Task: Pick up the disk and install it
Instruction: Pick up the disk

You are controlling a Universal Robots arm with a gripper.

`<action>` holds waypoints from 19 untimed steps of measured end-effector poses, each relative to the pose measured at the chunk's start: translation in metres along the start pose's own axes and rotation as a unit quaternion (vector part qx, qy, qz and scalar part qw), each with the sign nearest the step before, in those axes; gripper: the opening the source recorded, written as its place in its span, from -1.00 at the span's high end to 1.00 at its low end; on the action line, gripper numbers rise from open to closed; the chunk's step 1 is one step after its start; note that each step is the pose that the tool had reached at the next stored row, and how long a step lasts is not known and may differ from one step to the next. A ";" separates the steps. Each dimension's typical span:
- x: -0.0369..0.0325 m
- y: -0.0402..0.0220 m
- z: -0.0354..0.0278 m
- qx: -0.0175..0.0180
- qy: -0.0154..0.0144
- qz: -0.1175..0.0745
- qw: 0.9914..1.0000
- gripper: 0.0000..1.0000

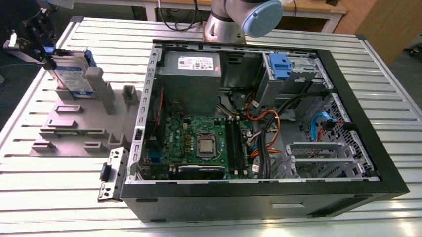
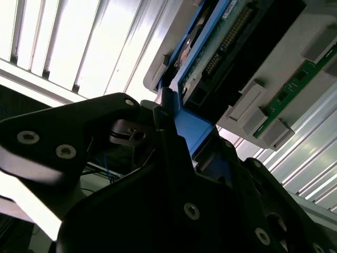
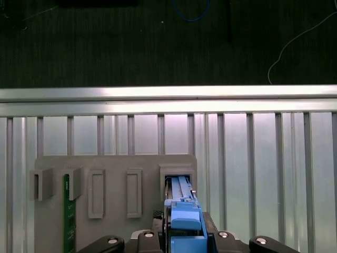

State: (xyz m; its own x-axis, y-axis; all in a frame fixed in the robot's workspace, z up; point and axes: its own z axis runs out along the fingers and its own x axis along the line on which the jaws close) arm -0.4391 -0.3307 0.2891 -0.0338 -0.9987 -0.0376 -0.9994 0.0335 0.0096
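The disk (image 1: 71, 75), a silver drive with a white-and-blue label in a blue carrier, stands on end at the exterior view's far left. Its lower end sits at a slot of the grey holder plate (image 1: 72, 129). My gripper (image 1: 47, 55) is at its upper end, shut on the blue carrier. In the first wrist view the carrier (image 3: 182, 216) runs from between my fingers down into the holder's slot (image 3: 177, 178). The second wrist view shows my gripper (image 2: 181, 132) clamped on the blue carrier (image 2: 196, 132), with the drive's underside circuit board (image 2: 231, 31) beyond.
An open computer case (image 1: 386, 163) lies on the slatted metal table (image 1: 59, 197), with a blue bracket (image 1: 279, 66) in its drive bay and a grey power-supply box (image 1: 191, 69). A green memory board (image 3: 67, 213) stands in the holder. The arm's base (image 1: 228, 22) is behind the case.
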 end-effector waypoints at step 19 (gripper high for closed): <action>0.0000 0.0000 0.0000 0.000 0.000 0.000 1.000 0.27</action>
State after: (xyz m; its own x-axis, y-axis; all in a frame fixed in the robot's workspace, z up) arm -0.4392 -0.3307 0.2891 -0.0337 -0.9987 -0.0375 -0.9994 0.0334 0.0096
